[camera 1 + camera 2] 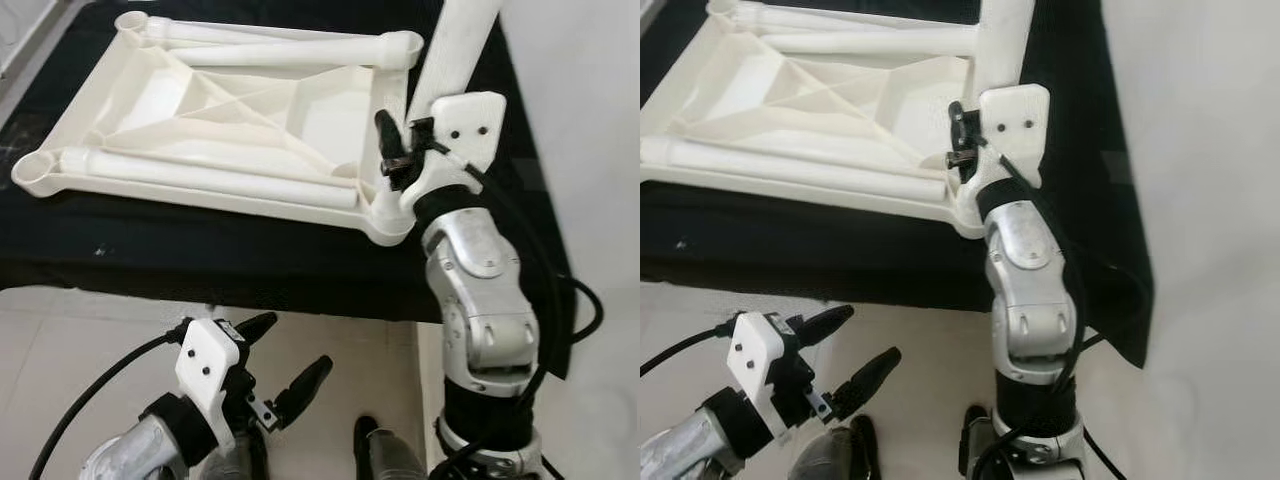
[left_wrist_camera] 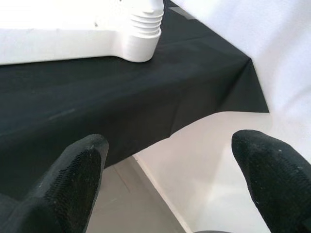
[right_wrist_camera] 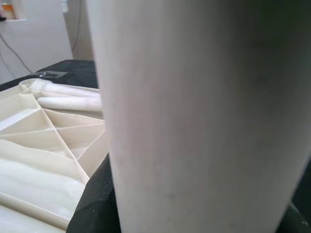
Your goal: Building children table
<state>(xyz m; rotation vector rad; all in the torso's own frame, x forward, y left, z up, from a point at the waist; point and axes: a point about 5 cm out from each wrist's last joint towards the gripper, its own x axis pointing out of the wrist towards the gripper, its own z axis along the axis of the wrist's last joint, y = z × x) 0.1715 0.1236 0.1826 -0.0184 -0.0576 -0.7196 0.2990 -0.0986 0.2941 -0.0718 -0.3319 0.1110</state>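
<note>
A black cloth-covered work surface [image 1: 250,260] spreads across the upper part of the head views, its near edge hanging over a pale tiled floor [image 1: 90,330]. On it lies the white ribbed plastic tabletop [image 1: 250,120], underside up, with round sockets at its corners. Three loose white plastic table legs lie inside the frame: two [image 1: 280,45] along the far side and one [image 1: 200,178] along the near side.

At the near right corner socket [image 1: 392,222], a fourth white plastic leg [image 1: 455,50] stands upright, leaning slightly. The right arm [image 1: 485,310] rises steeply from the bottom of the frame, its silver forearm nearly vertical and its wrist bent towards the table. The right gripper [image 1: 405,150] is clamped around the lower part of that standing leg, just above the socket; in the right wrist view the leg [image 3: 194,116] looms directly against the camera, with a black finger [image 3: 92,204] pressed to its side.

The left arm [image 1: 130,450] is low, in front of the table edge over the floor, forearm pointing up and to the right. The left gripper [image 1: 285,365] holds nothing, its fingers spread wide. In the left wrist view it points at the cloth's hanging corner [image 2: 243,82] and the threaded corner socket [image 2: 141,34].
</note>
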